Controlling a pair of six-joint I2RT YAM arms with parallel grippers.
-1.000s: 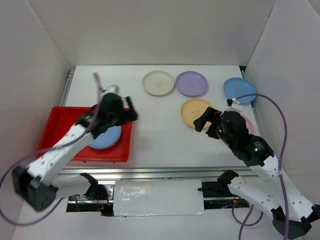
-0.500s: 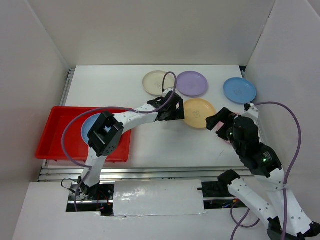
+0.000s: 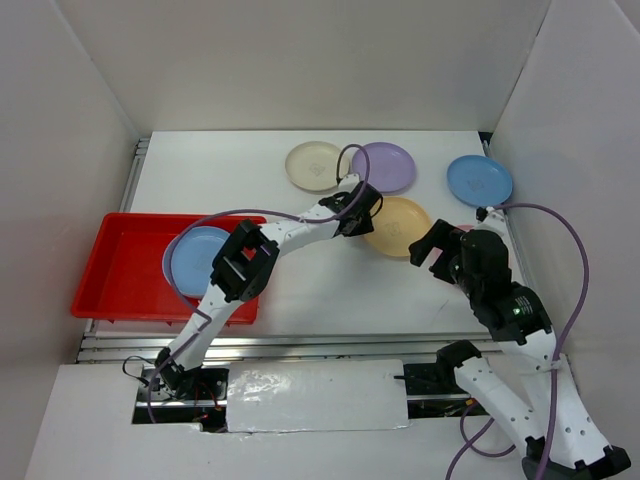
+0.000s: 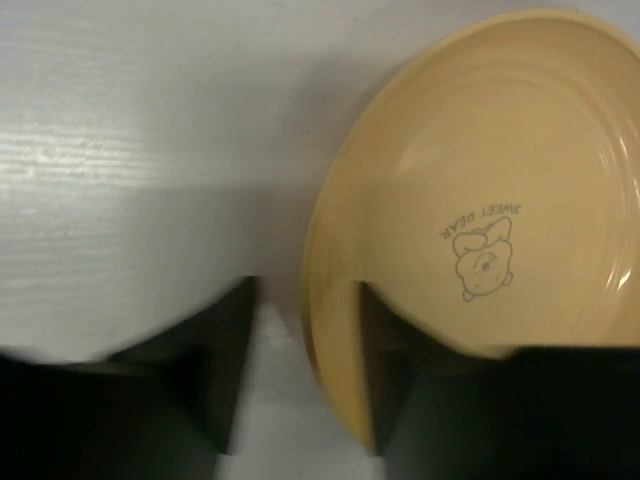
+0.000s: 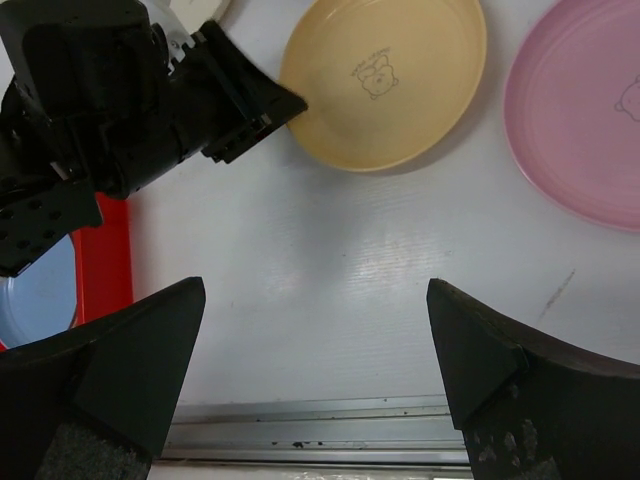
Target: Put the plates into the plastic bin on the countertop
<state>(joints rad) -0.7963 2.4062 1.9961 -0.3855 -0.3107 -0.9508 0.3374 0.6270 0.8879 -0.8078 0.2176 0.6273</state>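
Note:
A yellow-orange plate (image 3: pixel 398 228) (image 4: pixel 480 230) lies on the white countertop (image 3: pixel 310 285). My left gripper (image 3: pixel 362 220) (image 4: pixel 305 370) straddles its left rim, one finger on the table outside and one over the plate's inside. The jaws are partly narrowed but open, with a gap beside the rim. A blue plate (image 3: pixel 200 260) lies in the red plastic bin (image 3: pixel 120 290). Cream (image 3: pixel 317 165), purple (image 3: pixel 385 166) and blue (image 3: pixel 479 180) plates lie at the back. My right gripper (image 3: pixel 435 245) (image 5: pixel 315 290) hovers open and empty, with a pink plate (image 5: pixel 580 130) to its right.
The right wrist view shows the left gripper's black body (image 5: pixel 150 100) to the left of the yellow-orange plate (image 5: pixel 385 80). A silver rail (image 5: pixel 320 440) edges the near side of the table. White walls enclose the table on three sides.
My left arm swung from over the red bin across to the yellow-orange plate, and its jaws have narrowed around the rim. The right arm shifted slightly, still open.

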